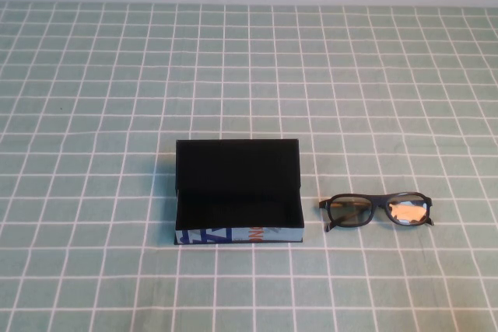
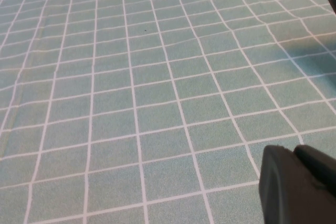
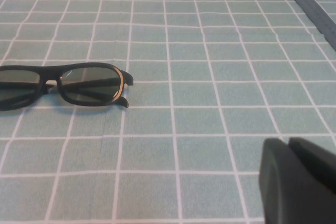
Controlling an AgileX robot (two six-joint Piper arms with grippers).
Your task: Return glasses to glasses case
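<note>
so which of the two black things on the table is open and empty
The glasses case, lid up, dark lining bare. The glasses lie folded to its right. Neither arm shows in the high view; left gripper and right gripper hang over bare cloth.

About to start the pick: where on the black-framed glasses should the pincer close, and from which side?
Probably the bridge of the black-framed rectangular glasses, from above: they lie folded on the green checked tablecloth, right of the open black case. The right pincer is nearest; the left pincer sees only cloth.
</note>
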